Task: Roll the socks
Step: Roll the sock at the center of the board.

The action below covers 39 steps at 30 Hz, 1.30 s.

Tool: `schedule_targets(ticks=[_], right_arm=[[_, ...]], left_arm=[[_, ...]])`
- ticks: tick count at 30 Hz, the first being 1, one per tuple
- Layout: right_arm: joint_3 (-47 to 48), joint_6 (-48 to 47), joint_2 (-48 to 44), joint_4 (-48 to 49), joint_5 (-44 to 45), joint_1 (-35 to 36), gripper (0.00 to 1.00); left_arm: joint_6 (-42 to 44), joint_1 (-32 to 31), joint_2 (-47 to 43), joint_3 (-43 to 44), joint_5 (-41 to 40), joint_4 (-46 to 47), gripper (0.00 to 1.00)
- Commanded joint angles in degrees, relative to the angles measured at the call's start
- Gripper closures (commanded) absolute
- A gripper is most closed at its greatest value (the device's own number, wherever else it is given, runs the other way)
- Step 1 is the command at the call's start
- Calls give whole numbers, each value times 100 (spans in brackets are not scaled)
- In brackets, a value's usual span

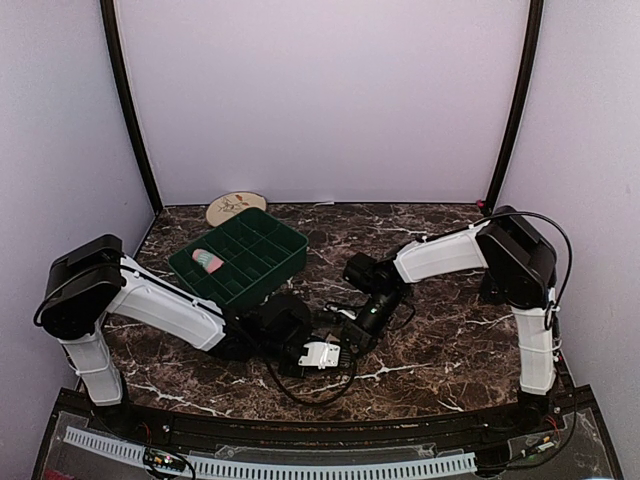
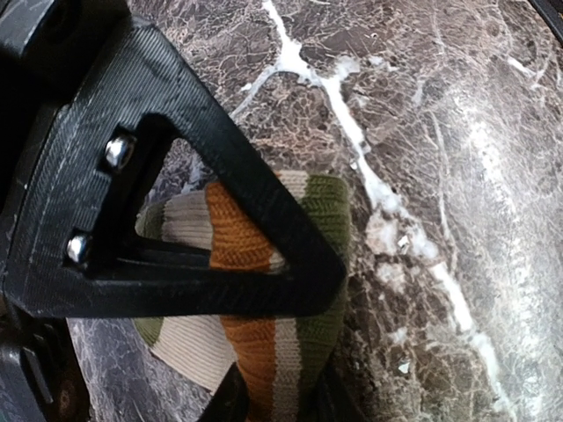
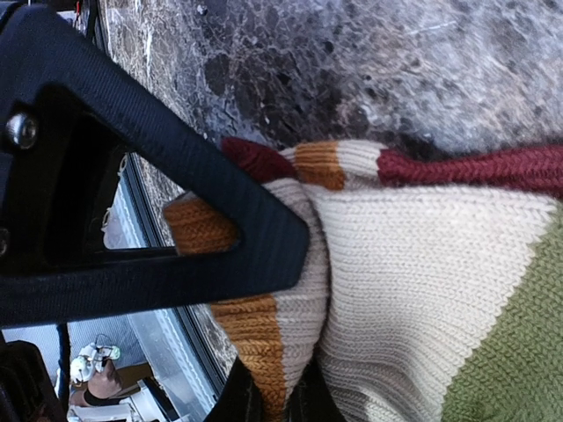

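A cream sock (image 3: 422, 264) with orange, maroon and green stripes lies on the marble table between both grippers. In the left wrist view its orange-and-green striped end (image 2: 259, 347) fills the gap of my left gripper (image 2: 295, 352), which is closing on it. My right gripper (image 3: 281, 325) pinches the orange-and-cream cuff. From above, the left gripper (image 1: 300, 340) and right gripper (image 1: 355, 328) meet at the table's middle and hide this sock. A rolled pink and mint sock (image 1: 207, 260) sits in a compartment of the green tray (image 1: 270, 245).
The green divided tray stands at the back left, with a round beige patterned plate (image 1: 236, 208) behind it against the wall. A black cable (image 1: 300, 388) loops on the table near the front edge. Dark marble lies to the right of the grippers.
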Motion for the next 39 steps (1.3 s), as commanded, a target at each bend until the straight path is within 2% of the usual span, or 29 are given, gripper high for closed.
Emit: schedule_targets(ticks=[1,5,7,13,16,25,39], right_arm=[[112,-50,104,-53,-117,-57,96],[99,-50,81,-44,-81,-85,95],[108,-35,51,-39,-3,-89,92],[0,130,-217,164,285,-156,72],[-181,214,-411,337,294,-190,65],[-933,529,-1032,904,522,-501,62],[-1706,929,-1929,1857,2103,-772,59]], left_arm=[[-4,-31,58,198,119,-569,77],[10,-31,32,267,222,-894,82],[-11,-22,76,391,320,-1175,84],[-277,16,341,909,570,-2108,87],[-441,52,438,1046,749,-2412,88],[-904,321,702,1581,1276,-3216,88],[-1395,1108,1613,3220,2683,-5036,89]])
